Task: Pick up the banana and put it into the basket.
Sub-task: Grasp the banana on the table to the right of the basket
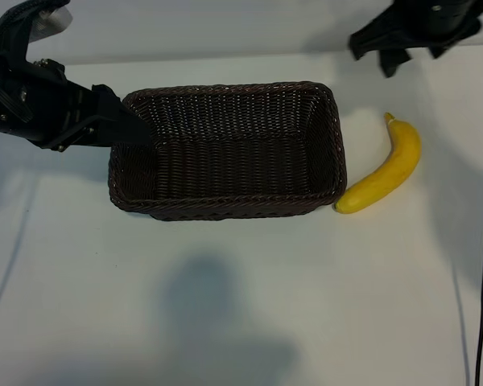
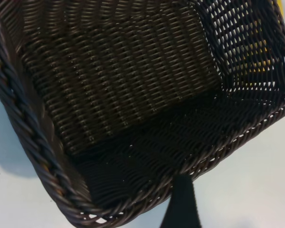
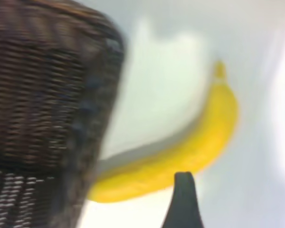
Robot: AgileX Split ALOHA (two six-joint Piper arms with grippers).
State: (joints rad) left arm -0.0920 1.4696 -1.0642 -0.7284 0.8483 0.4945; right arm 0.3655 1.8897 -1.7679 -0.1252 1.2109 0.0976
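Lab bench, bare white table [image 1: 225,305], robot arms

banana [image 1: 385,175]: yellow, curved, lying flat, lower tip touching the basket's right end
basket [image 1: 225,207]: dark brown wicker, rectangular, upright

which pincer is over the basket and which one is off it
The left pincer hovers well above the basket's left end wall. The right pincer hangs beyond the basket's far right corner, nearer the banana.
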